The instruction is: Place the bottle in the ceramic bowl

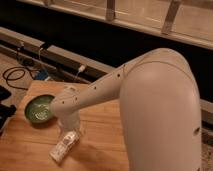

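Observation:
The bottle (64, 146) is small, clear plastic with a whitish label. It lies on its side on the wooden table (100, 130), pointing diagonally toward the near left. The green glazed ceramic bowl (39, 109) sits on the table to the upper left of the bottle, and nothing shows inside it. My white arm reaches in from the right. The gripper (70, 131) hangs down from the wrist, right over the bottle's far end and just to the right of the bowl. The arm hides part of the gripper.
My large white arm housing (160, 110) fills the right side. A dark object (5, 112) sits at the table's left edge. Cables (17, 75) lie on the floor at the left. A grey ledge (60, 55) runs behind the table.

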`<action>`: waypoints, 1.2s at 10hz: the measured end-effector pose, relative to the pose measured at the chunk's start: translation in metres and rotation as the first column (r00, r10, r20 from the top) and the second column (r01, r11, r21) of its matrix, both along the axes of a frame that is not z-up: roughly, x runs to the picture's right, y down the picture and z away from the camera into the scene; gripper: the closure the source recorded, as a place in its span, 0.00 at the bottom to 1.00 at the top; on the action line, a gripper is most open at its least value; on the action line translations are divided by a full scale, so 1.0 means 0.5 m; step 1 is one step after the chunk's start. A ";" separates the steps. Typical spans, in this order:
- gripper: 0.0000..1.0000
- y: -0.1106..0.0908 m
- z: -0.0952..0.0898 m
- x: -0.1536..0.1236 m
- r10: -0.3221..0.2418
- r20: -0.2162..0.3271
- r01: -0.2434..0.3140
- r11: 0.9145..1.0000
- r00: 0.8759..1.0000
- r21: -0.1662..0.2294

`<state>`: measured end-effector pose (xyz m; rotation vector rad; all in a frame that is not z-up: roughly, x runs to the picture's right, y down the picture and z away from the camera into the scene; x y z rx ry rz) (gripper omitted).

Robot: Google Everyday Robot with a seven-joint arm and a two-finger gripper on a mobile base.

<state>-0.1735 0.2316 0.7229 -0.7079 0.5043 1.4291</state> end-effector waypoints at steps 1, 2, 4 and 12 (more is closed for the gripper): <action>0.35 0.011 0.009 -0.001 0.008 -0.005 -0.008 1.000 1.000 -0.017; 0.35 0.022 0.023 -0.004 0.015 -0.004 -0.015 0.999 1.000 -0.033; 0.35 0.043 0.051 -0.018 0.041 0.012 -0.040 0.997 0.999 -0.070; 0.53 0.088 0.069 -0.050 0.029 0.056 -0.022 0.993 0.998 -0.118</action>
